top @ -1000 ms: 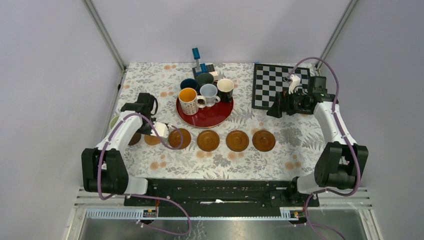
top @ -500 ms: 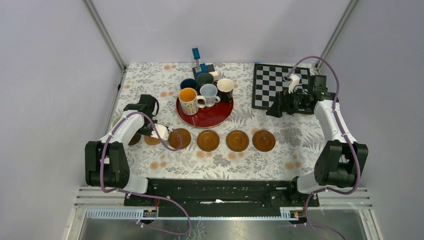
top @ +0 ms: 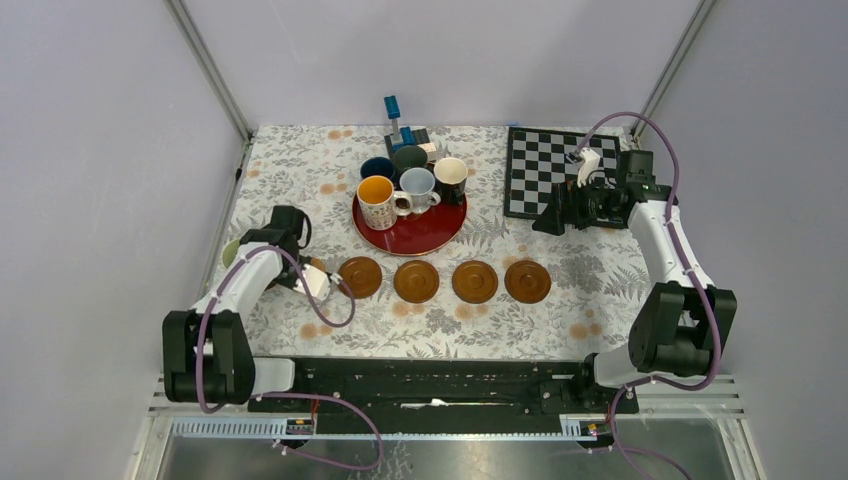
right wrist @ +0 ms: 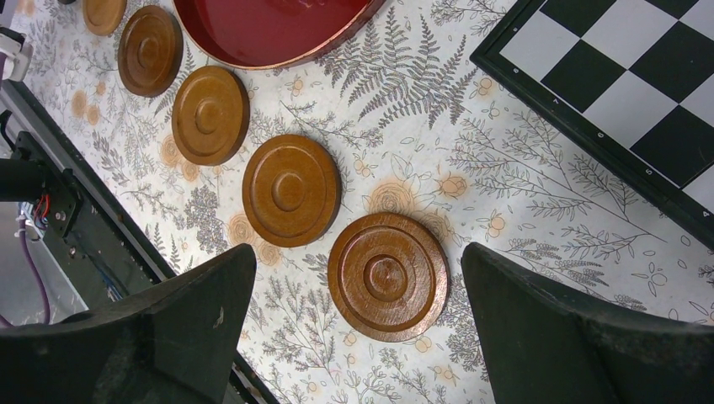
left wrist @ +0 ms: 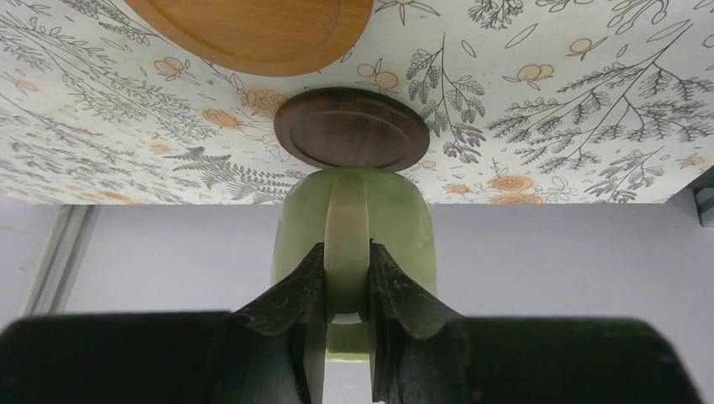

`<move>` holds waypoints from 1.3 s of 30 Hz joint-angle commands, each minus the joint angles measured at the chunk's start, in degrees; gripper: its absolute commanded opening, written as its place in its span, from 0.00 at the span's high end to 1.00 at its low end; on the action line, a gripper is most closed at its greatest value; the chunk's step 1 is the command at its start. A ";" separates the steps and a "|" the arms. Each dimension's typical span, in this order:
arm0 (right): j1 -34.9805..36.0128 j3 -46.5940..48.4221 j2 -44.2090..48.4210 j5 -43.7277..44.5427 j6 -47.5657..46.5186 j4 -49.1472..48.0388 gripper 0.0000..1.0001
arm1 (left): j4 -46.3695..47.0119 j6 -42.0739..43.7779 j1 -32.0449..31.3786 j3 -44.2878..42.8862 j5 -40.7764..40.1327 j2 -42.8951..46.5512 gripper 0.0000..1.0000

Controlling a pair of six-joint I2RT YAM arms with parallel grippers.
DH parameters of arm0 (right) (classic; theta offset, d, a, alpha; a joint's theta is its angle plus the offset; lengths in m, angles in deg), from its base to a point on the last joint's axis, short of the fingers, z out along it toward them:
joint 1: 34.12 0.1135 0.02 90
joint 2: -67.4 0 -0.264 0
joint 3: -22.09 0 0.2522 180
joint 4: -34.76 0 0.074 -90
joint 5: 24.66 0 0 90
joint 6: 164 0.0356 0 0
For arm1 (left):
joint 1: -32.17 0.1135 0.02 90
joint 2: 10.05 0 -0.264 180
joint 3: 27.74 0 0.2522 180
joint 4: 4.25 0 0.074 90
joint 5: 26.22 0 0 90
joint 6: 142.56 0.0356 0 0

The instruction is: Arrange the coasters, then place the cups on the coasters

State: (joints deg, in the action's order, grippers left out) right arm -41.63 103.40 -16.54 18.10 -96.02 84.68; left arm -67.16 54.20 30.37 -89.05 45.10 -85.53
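Observation:
In the left wrist view my left gripper (left wrist: 347, 252) is shut on the handle of the pale green cup (left wrist: 396, 227). The cup hangs right beside a dark brown coaster (left wrist: 352, 129) near the table's left edge, with a tan coaster (left wrist: 253, 29) beyond. From above, the green cup (top: 229, 250) peeks out left of the arm. Several brown coasters (top: 416, 281) lie in a row across the middle. My right gripper (right wrist: 358, 252) is open and holds nothing, hovering by the front left corner of the chessboard. The other cups (top: 377, 200) stand on the red tray (top: 415, 235).
A chessboard (top: 555, 170) lies at the back right, under the right arm. A blue-handled object (top: 395, 125) stands behind the tray. The table's left edge and the wall are close to the green cup.
My left wrist has drawn back toward the near edge with the green cup in its grip, and now covers more of the tan coaster. The right arm has not moved.

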 commanded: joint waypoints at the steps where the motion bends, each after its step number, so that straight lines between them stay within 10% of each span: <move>1: -0.14 0.31 2.89 -1.14 0.66 -0.47 0.00 | 4.66 6.28 0.46 1.79 -2.01 5.05 1.00; 39: -0.14 -0.25 3.42 -1.04 1.19 -0.96 0.02 | 8.10 8.90 0.48 4.07 0.71 1.56 0.96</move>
State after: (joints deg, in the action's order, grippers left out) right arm -41.63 103.05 -14.26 18.12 -95.19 84.14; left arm -61.82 61.45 30.50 -84.02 47.33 -83.56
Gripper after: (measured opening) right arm 0.988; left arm 0.198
